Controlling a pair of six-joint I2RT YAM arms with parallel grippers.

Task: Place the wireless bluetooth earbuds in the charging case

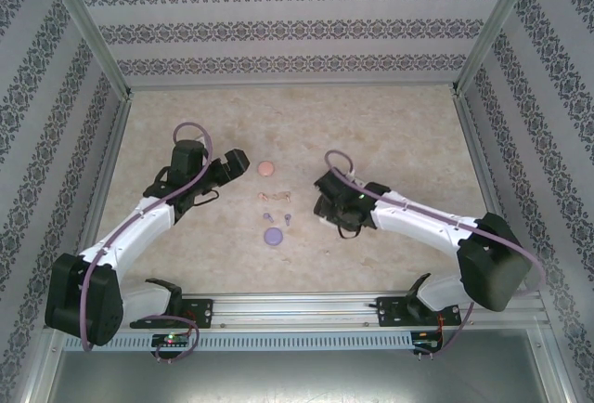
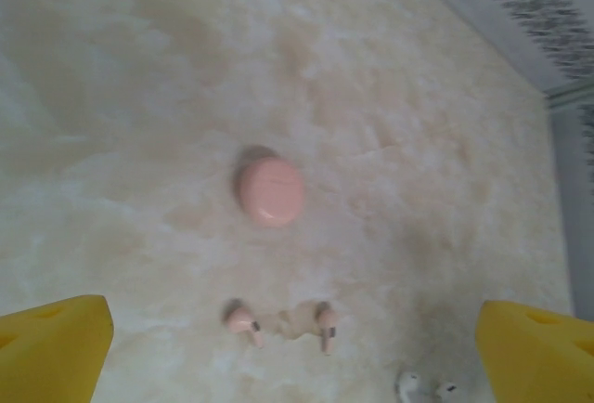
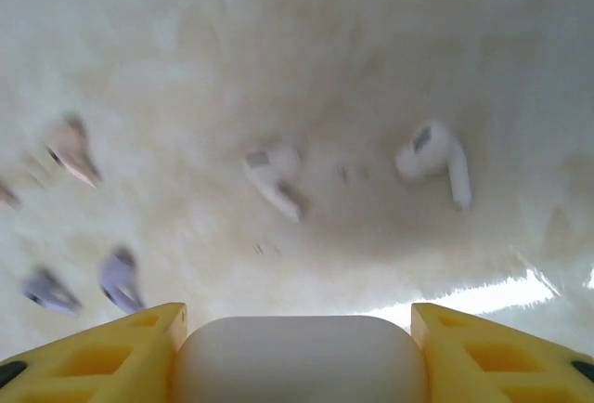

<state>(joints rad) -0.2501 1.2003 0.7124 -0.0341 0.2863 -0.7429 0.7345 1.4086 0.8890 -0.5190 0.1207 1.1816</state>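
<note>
My right gripper (image 3: 299,366) is shut on a white charging case (image 3: 299,352), which is pressed between both yellow fingers (image 3: 111,357). On the table ahead of it lie two white earbuds (image 3: 274,178) (image 3: 434,157), with a pinkish earbud (image 3: 72,148) and two purple earbuds (image 3: 119,278) to the left. My left gripper (image 2: 295,352) is open above the table, nothing between its fingers (image 2: 51,347). Below it lie two pinkish earbuds (image 2: 241,321) (image 2: 325,321) and, farther on, a closed pink case (image 2: 270,191). From above, the earbuds (image 1: 274,197) lie scattered between the left gripper (image 1: 237,163) and the right gripper (image 1: 323,201).
A round purple case (image 1: 273,235) lies nearer the arm bases, below the earbuds. The pink case (image 1: 266,168) sits beyond them. Patterned walls and a metal frame (image 1: 121,87) enclose the beige table (image 1: 390,134).
</note>
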